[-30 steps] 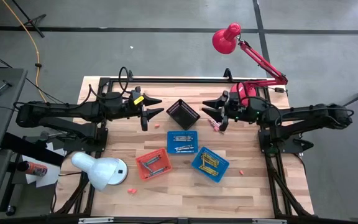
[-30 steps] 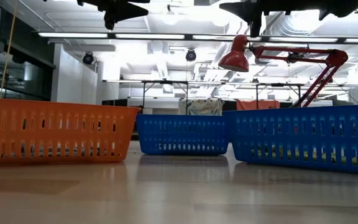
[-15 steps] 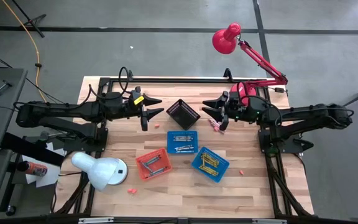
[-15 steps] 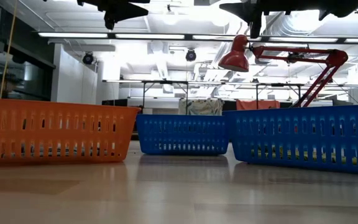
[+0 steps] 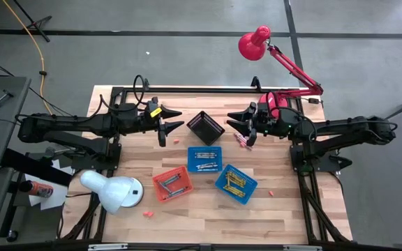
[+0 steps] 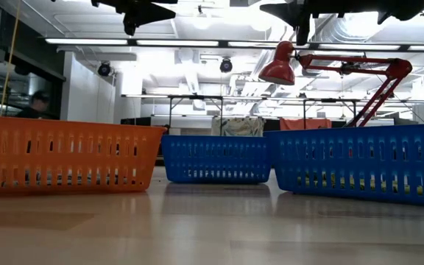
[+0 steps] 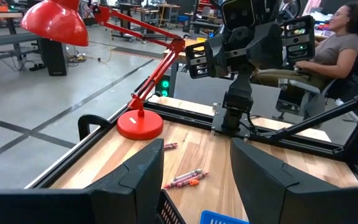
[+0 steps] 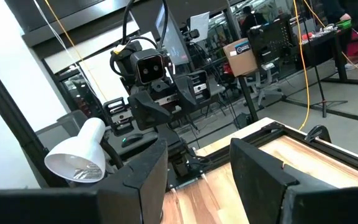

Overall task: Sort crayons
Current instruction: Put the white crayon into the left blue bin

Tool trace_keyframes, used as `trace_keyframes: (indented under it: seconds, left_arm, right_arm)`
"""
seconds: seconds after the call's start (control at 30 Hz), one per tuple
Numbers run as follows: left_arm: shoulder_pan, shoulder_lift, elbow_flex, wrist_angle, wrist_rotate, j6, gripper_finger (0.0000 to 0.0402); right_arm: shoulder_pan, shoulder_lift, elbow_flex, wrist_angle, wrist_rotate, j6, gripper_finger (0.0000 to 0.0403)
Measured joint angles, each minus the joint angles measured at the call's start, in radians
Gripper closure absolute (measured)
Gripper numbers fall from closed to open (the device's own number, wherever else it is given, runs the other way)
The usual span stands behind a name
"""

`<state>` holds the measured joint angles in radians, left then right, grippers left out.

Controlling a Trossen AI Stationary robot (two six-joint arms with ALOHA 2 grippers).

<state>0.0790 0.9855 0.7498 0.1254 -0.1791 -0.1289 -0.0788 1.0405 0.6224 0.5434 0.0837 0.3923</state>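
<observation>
Both arms hover above the table's far half, holding nothing.

Left gripper [image 5: 171,123] partly open beside the black basket [image 5: 206,127]; right gripper [image 5: 241,123] likewise partly open, above loose crayons [image 5: 243,141] (more lie in the orange basket [image 5: 171,183] and two blue baskets [image 5: 204,159]; strays near the front).

A black basket [image 5: 205,127] sits tilted at the back middle of the wooden table [image 5: 278,209]. Nearer the front stand an orange basket [image 5: 171,183] and two blue baskets [image 5: 204,159] [image 5: 235,183]. A white lamp [image 5: 112,191] sits front left, a red lamp [image 5: 255,43] at the back right. A seated person [image 7: 328,46], perhaps at a desk, shows beyond.
</observation>
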Motion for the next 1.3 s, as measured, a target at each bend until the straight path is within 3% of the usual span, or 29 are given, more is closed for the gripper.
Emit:
trace_keyframes:
  seconds: [1.3]
  left_arm:
    - [-0.001,0.0,0.0,0.004,0.0,-0.053,0.0227]
  right_arm:
    - [0.0,0.0,0.0,0.0,0.0,-0.008,0.0236]
